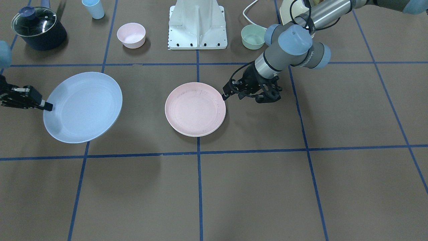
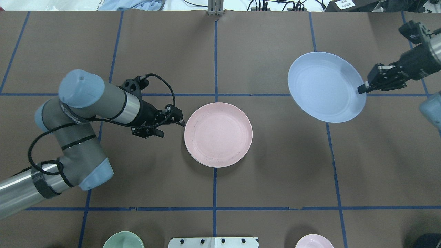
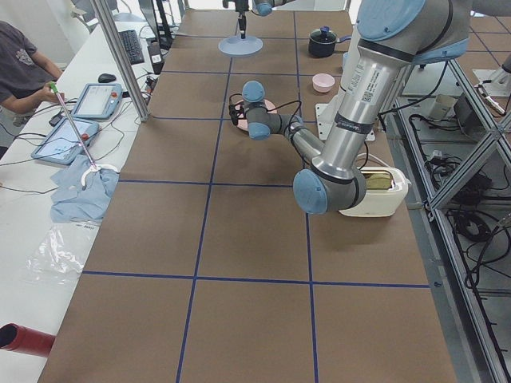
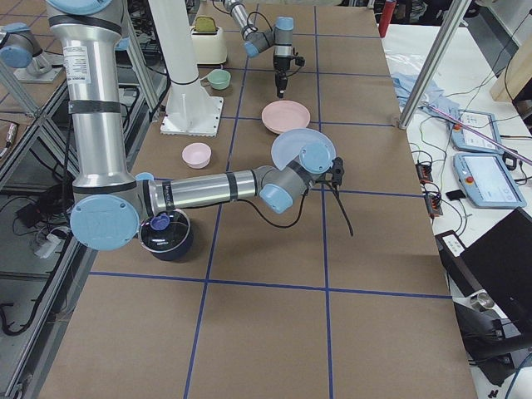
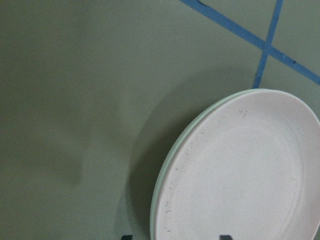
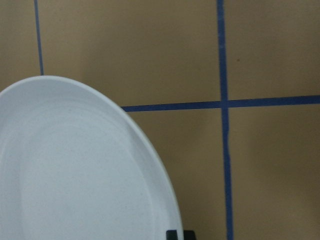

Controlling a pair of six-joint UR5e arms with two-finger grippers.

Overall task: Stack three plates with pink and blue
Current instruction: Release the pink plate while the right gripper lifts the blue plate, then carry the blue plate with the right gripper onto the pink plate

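The pink plate (image 1: 195, 109) lies at the table's middle on top of the cream-green plate, whose rim (image 5: 169, 162) peeks out under it in the left wrist view. My left gripper (image 2: 181, 123) is open and empty, its tips level with the pink plate's rim on the robot's left side. My right gripper (image 2: 361, 90) is shut on the rim of the blue plate (image 2: 325, 86) and holds it tilted above the table, well to the right of the stack. The blue plate also fills the lower left of the right wrist view (image 6: 75, 170).
Along the robot's side stand a dark pot with a glass lid (image 1: 38, 28), a light blue cup (image 1: 93, 8), a small pink bowl (image 1: 131, 35), the white robot base (image 1: 198, 25) and a small green bowl (image 1: 253, 36). A toaster (image 3: 375, 191) sits behind the left arm.
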